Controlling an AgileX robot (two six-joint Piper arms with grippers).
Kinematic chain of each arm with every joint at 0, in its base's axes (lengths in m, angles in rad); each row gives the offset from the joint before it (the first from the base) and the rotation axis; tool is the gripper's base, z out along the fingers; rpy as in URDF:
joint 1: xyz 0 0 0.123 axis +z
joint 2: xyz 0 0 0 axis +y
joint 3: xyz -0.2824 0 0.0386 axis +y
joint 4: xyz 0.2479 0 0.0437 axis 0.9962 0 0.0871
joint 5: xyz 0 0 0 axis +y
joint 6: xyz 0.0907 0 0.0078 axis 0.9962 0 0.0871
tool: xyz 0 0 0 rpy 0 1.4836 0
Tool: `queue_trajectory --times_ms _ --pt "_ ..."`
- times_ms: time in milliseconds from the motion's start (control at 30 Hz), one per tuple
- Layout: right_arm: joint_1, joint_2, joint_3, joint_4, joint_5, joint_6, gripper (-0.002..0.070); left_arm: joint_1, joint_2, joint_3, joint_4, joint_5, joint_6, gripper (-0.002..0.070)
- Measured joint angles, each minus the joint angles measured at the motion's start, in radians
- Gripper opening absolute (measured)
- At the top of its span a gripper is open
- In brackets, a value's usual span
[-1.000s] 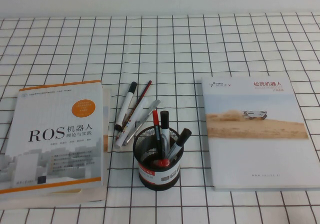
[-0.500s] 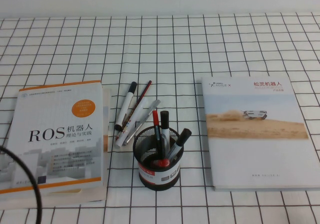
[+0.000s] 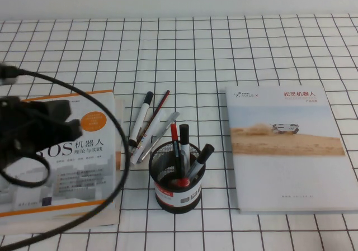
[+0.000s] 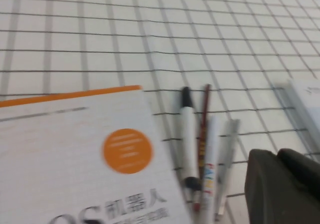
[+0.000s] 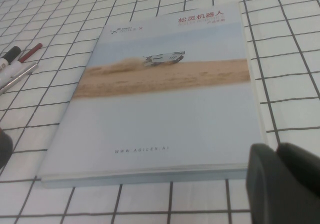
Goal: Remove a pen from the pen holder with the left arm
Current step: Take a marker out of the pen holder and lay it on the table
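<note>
A black mesh pen holder [image 3: 177, 179] stands near the table's front centre. It holds a red pen [image 3: 174, 143] and two black markers [image 3: 184, 142]. My left gripper [image 3: 74, 129] hovers above the ROS book [image 3: 84, 173], left of the holder and well apart from it. In the left wrist view its dark fingers [image 4: 265, 184] are pressed together, shut on nothing, with the loose pens [image 4: 188, 134] just ahead. My right gripper [image 5: 276, 151] is shut and empty, low beside the near edge of the brochure [image 5: 165, 94].
Several loose pens [image 3: 146, 125] lie between the ROS book and the holder. A large brochure [image 3: 285, 150] lies flat on the right. The left arm's black cable [image 3: 114, 178] loops over the book. The checked cloth [image 3: 196, 50] covers the whole table.
The left arm has swung in from the lower left and now hangs over the ROS book, trailing its cable. Pens, holder and brochure have not moved.
</note>
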Motion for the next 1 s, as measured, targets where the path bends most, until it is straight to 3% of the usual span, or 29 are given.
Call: queue_trajectory --times_ms 267,567,700,867,1000 --pt "0.000 0.000 0.000 0.000 0.000 0.000 -0.0012 -0.275 0.158 -0.008 -0.044 -0.183 0.018 0.0000" --pt "0.000 0.000 0.000 0.000 0.000 0.000 -0.0012 -0.358 0.208 -0.008 -0.046 -0.210 0.019 0.0008" --pt "0.000 0.000 0.000 0.000 0.000 0.000 -0.0012 -0.358 0.230 -0.008 -0.048 -0.200 0.019 0.0098" --pt "0.000 0.000 0.000 0.000 0.000 0.000 -0.0012 -0.358 0.244 -0.008 -0.048 -0.191 0.014 0.0310" --pt "0.000 0.000 0.000 0.000 0.000 0.000 -0.0012 -0.358 0.269 -0.008 -0.093 -0.202 -0.044 0.0384"
